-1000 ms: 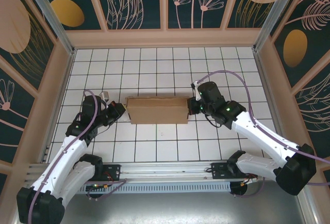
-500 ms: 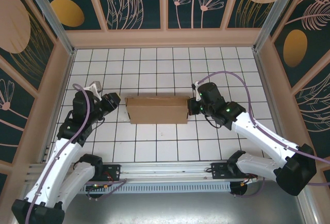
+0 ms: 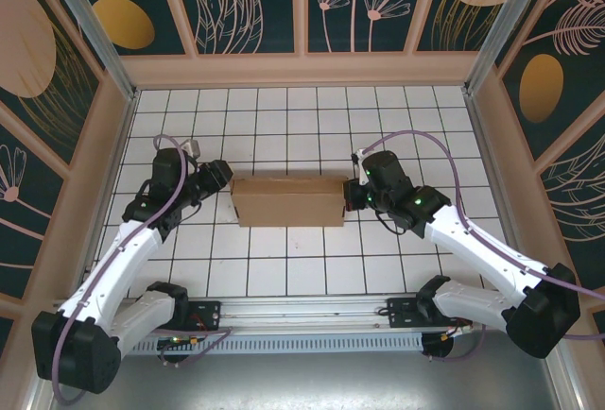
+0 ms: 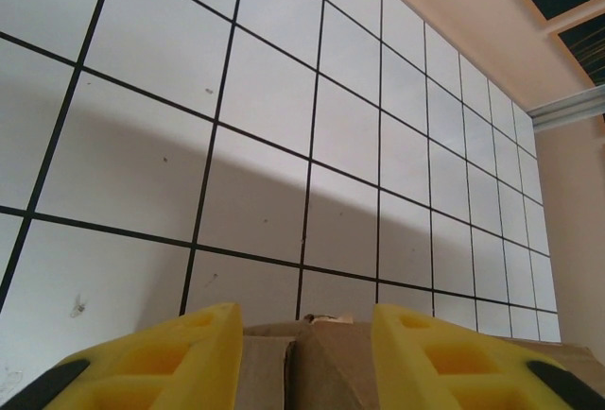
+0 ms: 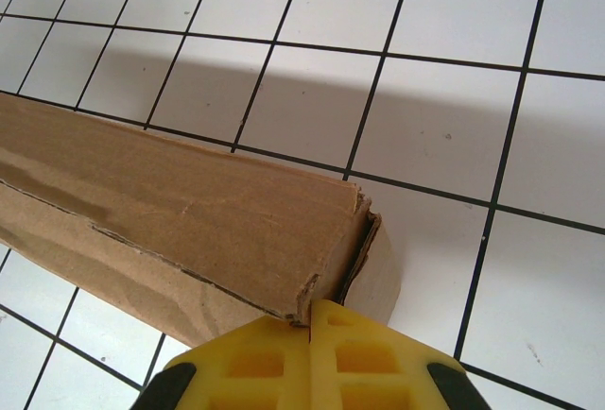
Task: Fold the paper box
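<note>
Top external view: your paper box lies on the tiled table, between the two arms. Your right gripper is pinched tight on the box's ragged end edge (fingers flush together). Your left gripper stands partly open at the other end, with cardboard showing between its fingers.

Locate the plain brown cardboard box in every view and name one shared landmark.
Top external: brown cardboard box, centre.
Left wrist: box, bottom-middle edge, cropped.
Right wrist: box, left to bottom-centre, diagonal.
Shared landmark: white tiled tabletop with black grid lines.
</note>
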{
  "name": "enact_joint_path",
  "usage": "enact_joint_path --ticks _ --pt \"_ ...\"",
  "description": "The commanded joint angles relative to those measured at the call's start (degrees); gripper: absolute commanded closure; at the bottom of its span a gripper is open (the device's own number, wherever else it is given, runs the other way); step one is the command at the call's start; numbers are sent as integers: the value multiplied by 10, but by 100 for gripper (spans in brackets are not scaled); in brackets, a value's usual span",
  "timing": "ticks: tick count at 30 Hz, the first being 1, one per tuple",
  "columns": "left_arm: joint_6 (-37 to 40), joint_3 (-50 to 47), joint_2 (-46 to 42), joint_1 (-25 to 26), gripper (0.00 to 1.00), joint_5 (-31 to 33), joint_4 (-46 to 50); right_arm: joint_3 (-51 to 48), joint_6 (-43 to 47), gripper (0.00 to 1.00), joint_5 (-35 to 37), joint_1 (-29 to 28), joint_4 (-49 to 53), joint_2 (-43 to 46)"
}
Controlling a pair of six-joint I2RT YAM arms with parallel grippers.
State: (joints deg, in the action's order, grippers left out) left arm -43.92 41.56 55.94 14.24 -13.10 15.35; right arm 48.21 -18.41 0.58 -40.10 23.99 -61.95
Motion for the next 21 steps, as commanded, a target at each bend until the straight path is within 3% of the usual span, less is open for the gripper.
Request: enact_joint_path --ticks 1,12,15,21 --pt "5 -12 -4 -2 61 -20 -33 -3 0 98 11 -4 47 0" --pt "-37 -100 -40 7 66 -46 -64 -23 -11 94 8 -14 36 2" --pt "-37 -110 -52 9 69 -44 -62 -25 -15 84 11 -18 35 -1" --pt "-32 -140 -56 11 72 -23 -55 2 -15 55 8 -18 43 23"
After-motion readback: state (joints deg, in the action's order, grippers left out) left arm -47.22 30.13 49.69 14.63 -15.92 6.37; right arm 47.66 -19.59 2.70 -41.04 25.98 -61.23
